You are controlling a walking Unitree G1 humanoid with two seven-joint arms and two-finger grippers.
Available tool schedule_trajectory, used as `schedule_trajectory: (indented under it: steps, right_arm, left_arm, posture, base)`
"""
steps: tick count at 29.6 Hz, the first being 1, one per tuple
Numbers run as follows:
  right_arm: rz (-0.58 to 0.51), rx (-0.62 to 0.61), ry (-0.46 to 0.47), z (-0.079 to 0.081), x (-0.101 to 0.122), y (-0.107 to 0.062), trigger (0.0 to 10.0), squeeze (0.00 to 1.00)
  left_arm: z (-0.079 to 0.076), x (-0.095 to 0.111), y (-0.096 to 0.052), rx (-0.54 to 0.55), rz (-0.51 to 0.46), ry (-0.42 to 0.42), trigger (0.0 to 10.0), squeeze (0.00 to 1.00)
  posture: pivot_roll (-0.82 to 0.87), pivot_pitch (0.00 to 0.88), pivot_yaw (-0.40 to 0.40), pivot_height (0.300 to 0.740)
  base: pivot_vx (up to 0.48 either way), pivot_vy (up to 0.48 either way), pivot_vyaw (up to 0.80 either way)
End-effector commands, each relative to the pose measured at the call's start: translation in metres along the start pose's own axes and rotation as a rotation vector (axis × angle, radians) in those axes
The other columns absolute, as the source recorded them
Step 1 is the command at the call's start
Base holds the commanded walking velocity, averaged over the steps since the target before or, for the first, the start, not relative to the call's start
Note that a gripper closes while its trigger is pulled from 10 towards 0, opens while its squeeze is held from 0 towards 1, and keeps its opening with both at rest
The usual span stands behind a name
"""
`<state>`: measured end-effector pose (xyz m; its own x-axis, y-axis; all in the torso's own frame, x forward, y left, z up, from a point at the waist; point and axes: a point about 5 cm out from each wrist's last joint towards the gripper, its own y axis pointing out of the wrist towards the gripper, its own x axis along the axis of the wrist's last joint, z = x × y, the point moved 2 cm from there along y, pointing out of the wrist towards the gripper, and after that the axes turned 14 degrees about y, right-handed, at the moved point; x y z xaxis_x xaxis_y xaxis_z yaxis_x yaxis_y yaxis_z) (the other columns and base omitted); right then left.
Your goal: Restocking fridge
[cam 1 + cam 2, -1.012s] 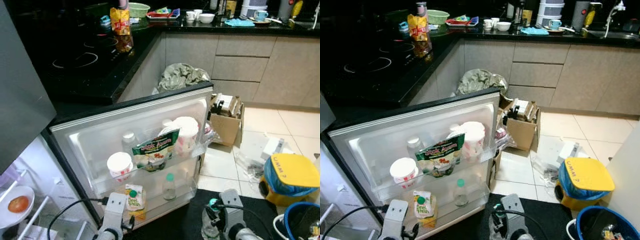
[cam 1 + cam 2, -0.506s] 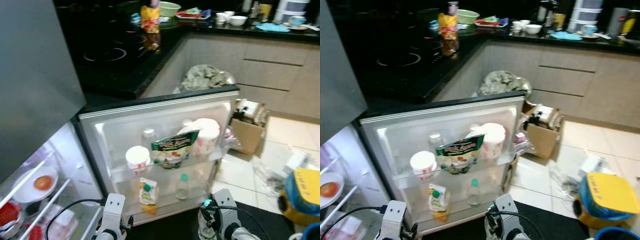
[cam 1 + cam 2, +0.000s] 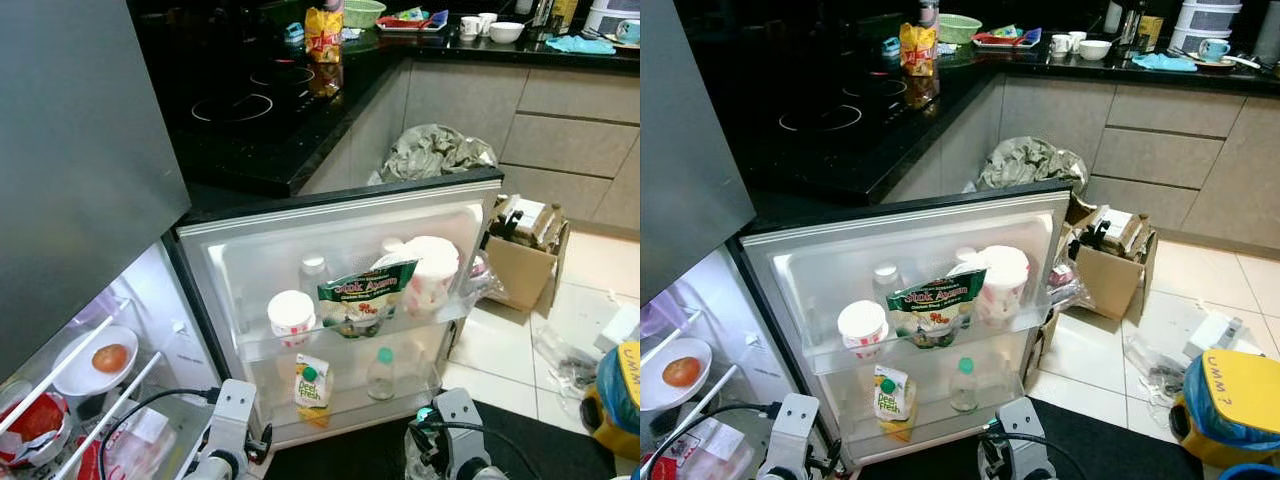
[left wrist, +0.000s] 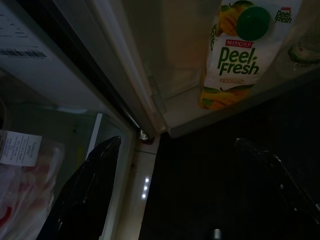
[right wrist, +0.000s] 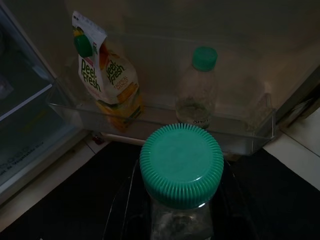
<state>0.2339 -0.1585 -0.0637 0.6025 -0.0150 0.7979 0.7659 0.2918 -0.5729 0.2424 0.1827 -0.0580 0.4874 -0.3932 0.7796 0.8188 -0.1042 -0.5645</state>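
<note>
The fridge door [image 3: 340, 235] stands wide open. Its upper shelf holds a white cup [image 3: 292, 315], a snack bag [image 3: 364, 295] and a white tub [image 3: 432, 270]. On the lower shelf stand a Peel Fresh juice carton [image 3: 311, 384] and a clear green-capped bottle [image 3: 381, 372]. My right gripper [image 5: 181, 222] is shut on another clear bottle with a green cap [image 5: 181, 165], held low in front of that lower shelf. My left gripper [image 4: 182, 190] is open and empty near the door's bottom hinge corner. Inside the fridge a tomato lies on a white plate [image 3: 70, 375].
A black mat [image 3: 1120, 440] lies under the door. To the right on the tiled floor are a cardboard box [image 3: 1118, 262] and a yellow-lidded bin [image 3: 1230, 400]. A black counter with a cooktop [image 3: 240, 110] runs behind the door, with a grey cloth bundle [image 3: 435, 155] beside it.
The camera has swung left, so more of the fridge interior shows. Both arms stay low, and the right gripper still holds the bottle.
</note>
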Motion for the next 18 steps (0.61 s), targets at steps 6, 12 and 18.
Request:
schedule_trajectory:
  steps: [6,12,18]
  right_arm:
    - [-0.035,-0.015,0.008,-0.0025,0.004,-0.0008,10.0,0.0]
    - [-0.037,-0.016,0.007,-0.0023,0.0041,-0.0009,10.0,0.0]
    - [-0.051,-0.045,0.05,-0.0062,0.005,-0.0016,10.0,0.0]
  left_arm:
    - [0.0022,-0.0022,-0.0004,-0.014,0.013,0.022,10.0,0.0]
    - [0.0019,-0.0016,0.0001,-0.019,0.013,0.022,10.0,0.0]
    - [0.0017,-0.0011,0.0006,-0.021,0.014,0.022,10.0,0.0]
  posture:
    - [-0.03,0.007,-0.002,0.74]
    - [-0.03,0.012,0.001,0.74]
    - [-0.03,0.012,0.003,0.74]
  base:
    - [0.0,0.0,0.8]
    - [0.0,0.0,0.8]
    - [0.0,0.0,0.53]
